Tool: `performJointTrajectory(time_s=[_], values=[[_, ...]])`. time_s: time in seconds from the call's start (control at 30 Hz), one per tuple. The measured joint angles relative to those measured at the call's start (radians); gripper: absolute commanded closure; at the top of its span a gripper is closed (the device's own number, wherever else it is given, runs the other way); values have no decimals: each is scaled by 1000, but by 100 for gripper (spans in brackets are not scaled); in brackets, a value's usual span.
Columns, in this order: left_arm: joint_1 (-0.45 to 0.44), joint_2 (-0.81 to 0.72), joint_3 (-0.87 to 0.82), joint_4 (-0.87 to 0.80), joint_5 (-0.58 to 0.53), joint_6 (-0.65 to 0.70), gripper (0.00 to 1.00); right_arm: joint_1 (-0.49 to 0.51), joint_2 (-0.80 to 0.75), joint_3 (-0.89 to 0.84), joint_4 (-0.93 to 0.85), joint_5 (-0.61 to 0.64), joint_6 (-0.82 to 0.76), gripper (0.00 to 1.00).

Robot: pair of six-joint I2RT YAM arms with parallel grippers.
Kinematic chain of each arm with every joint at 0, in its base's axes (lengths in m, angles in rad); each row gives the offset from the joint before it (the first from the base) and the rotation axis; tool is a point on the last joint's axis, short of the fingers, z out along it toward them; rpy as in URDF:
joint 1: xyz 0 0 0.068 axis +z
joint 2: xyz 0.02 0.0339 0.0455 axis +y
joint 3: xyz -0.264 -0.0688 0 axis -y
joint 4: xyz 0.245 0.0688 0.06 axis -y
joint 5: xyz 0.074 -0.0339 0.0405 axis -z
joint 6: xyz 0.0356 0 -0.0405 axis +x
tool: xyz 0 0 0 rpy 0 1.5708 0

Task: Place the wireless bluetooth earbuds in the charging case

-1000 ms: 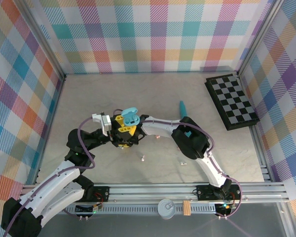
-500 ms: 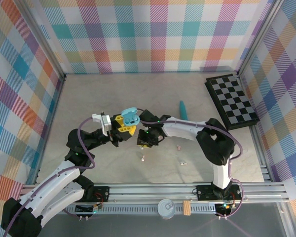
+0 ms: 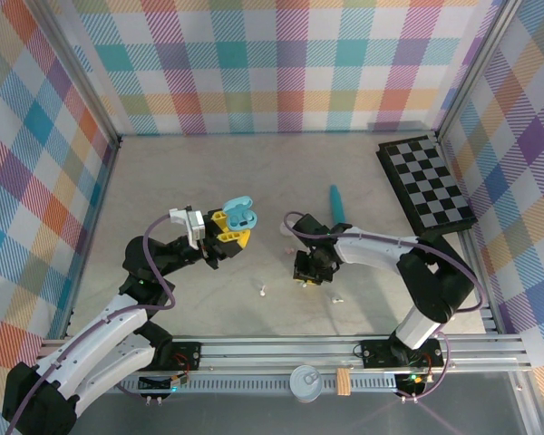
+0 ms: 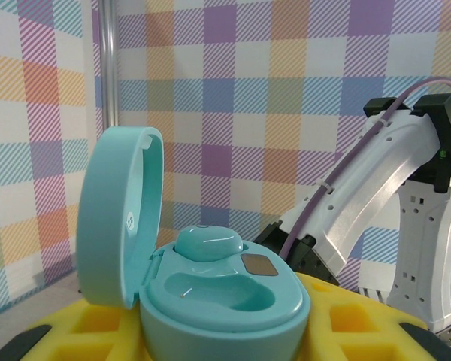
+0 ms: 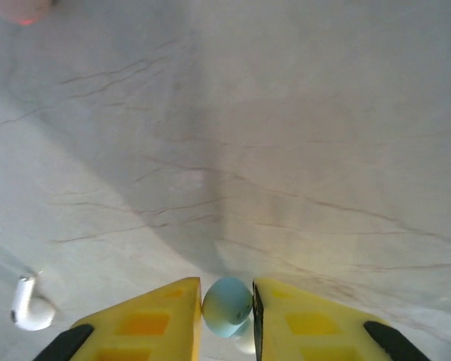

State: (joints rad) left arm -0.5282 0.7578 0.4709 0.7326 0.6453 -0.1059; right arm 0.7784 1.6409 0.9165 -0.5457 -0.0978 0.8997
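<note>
- 2 grippers are both closed on things: the left gripper (image 3: 228,237) clamps the teal charging case (image 4: 218,301), whose lid stands open.
- 1 light blue earbud (image 4: 207,242) sits in the case beside a bare socket.
- The right gripper (image 5: 227,295) pinches a second blue earbud (image 5: 226,308) low over the table (image 5: 286,113).
- 2 white earbuds lie on the table nearby.

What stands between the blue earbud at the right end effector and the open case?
Nothing visible. Bare table lies between the light blue earbud at the right end effector and the open charging case; one slot is empty.
</note>
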Motion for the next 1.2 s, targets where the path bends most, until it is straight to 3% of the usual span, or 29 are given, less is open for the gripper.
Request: performJointTrajectory(time_s=[0.27, 0.63, 1.2], values=[[32, 10, -27, 6, -31, 22, 73, 2, -2, 31, -124, 126, -48, 54], [88, 59, -79, 47, -72, 37, 73, 106, -5, 196, -325, 334, -13, 51], [140, 79, -84, 89, -87, 46, 73, 118, 128, 183, -245, 234, 120, 54]])
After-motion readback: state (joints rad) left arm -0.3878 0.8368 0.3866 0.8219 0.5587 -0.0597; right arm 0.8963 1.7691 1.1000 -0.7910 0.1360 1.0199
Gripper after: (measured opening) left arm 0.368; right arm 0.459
